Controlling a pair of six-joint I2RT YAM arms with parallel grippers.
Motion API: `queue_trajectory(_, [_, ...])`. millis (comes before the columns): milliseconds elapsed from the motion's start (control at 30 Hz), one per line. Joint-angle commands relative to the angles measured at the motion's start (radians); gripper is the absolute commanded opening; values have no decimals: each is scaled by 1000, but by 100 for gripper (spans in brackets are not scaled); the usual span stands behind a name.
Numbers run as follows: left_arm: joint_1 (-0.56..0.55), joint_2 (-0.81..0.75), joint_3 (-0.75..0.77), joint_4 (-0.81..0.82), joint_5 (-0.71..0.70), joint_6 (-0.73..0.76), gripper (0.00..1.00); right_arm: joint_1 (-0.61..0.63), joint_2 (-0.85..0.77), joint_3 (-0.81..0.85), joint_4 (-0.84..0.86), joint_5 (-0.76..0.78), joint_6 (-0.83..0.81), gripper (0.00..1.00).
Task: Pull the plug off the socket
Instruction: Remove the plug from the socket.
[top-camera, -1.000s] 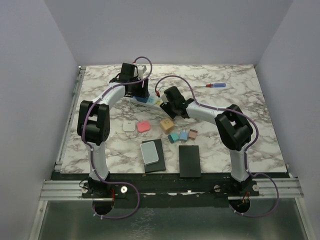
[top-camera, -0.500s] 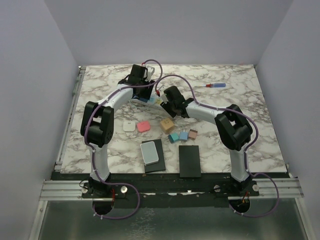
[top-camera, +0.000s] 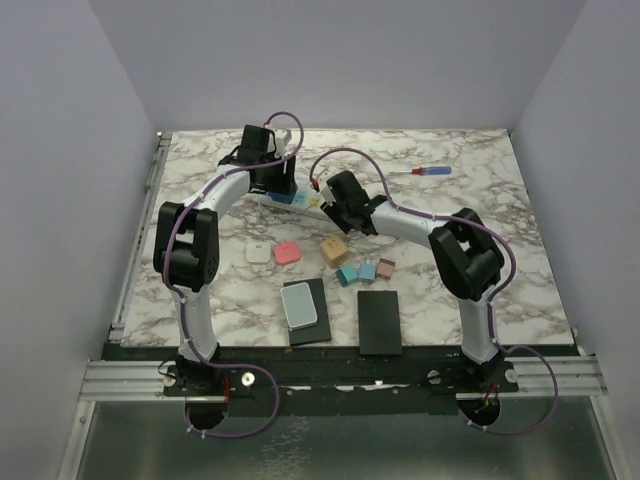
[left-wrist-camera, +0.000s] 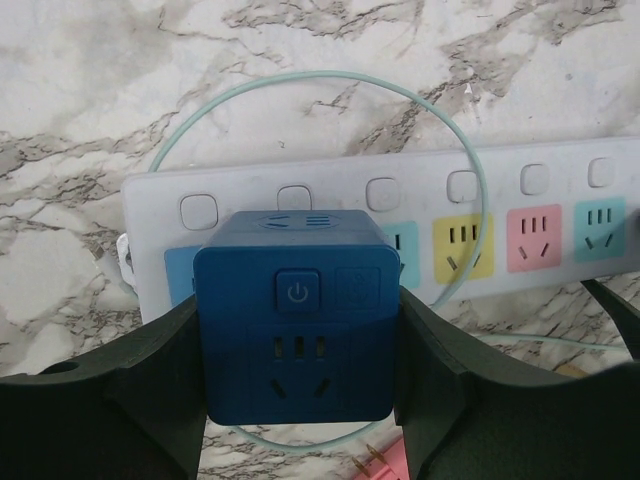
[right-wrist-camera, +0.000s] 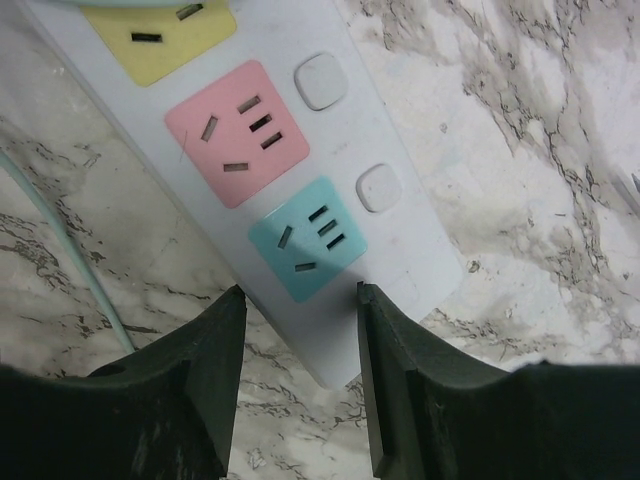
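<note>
The socket (left-wrist-camera: 420, 185) is a long white strip with pastel outlets, lying at the table's back middle (top-camera: 303, 203). A dark blue cube plug (left-wrist-camera: 297, 320) sits over its blue end outlet. My left gripper (left-wrist-camera: 298, 332) is shut on the plug's two sides; I cannot tell whether the plug is seated or lifted. My right gripper (right-wrist-camera: 300, 298) stands open, its fingers straddling the strip's other end (right-wrist-camera: 400, 250) just past the teal outlet (right-wrist-camera: 308, 238). A thin pale green cord (left-wrist-camera: 478, 190) loops across the strip.
A screwdriver (top-camera: 425, 171) lies at the back right. Small white (top-camera: 257, 253), pink (top-camera: 287, 253) and tan (top-camera: 334, 250) cubes and three smaller ones (top-camera: 367, 270) sit mid-table. Two black pads (top-camera: 379, 322) lie near the front, one under a grey device (top-camera: 299, 305).
My left wrist swung right half a second ago and has come back left, still holding the plug. My right gripper's fingers have drawn closer together around the strip's end.
</note>
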Motion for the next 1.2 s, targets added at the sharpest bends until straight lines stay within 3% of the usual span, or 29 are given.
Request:
queue_trajectory(0, [77, -24, 52, 9, 96, -49, 0, -30, 135, -71, -199, -23, 60, 48])
queue_trajectory(233, [90, -29, 47, 13, 96, -43, 0, -30, 141, -67, -202, -21, 60, 48])
queue_trajectory(767, [-102, -86, -26, 28, -263, 136, 0, -30, 155, -55, -215, -27, 60, 48])
queue_trajectory(967, [-93, -86, -19, 26, -235, 123, 0, -31, 161, -53, -219, -26, 62, 48])
queue_trajectory(1167, [-2, -70, 17, 18, -58, 35, 0, -31, 162, -55, -222, -23, 62, 48])
